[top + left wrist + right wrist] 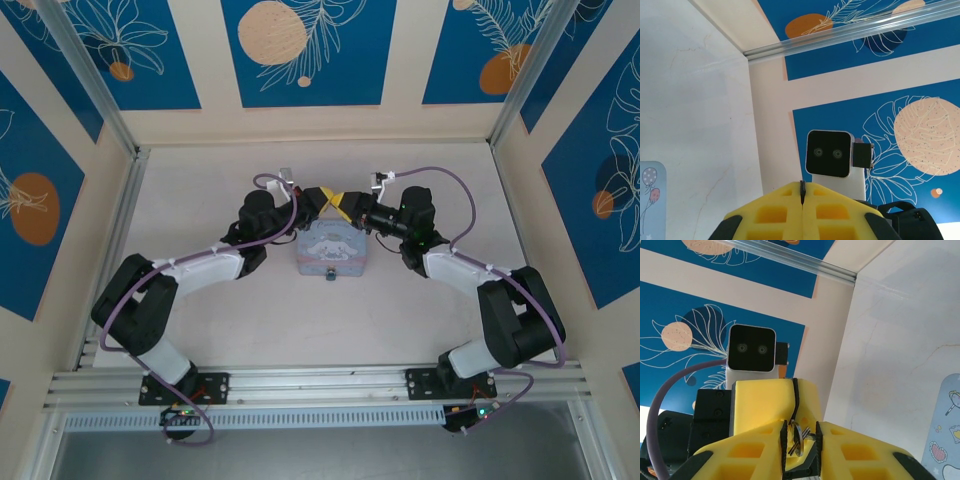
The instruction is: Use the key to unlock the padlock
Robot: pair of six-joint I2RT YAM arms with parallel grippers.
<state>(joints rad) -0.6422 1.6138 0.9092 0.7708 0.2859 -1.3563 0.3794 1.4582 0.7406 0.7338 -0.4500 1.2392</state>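
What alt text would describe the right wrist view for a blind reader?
A small silvery ring with a thin metal key sits between the right gripper's yellow fingers. The shut left gripper faces it, its black-faced wrist camera behind.

Both arms bend inward, left end effector point(801, 192) clamped closed and right end effector point(801, 434) part open, tips crossing.

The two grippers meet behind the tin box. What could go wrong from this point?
1. The key looks only thinly pinched in the left gripper, and the part-open tips of the right gripper crowd it. A slip would likely drop it.
2. The padlock on the near side of the tin box is tiny, and nothing holds the tin box, so a pushing key may shove it away.
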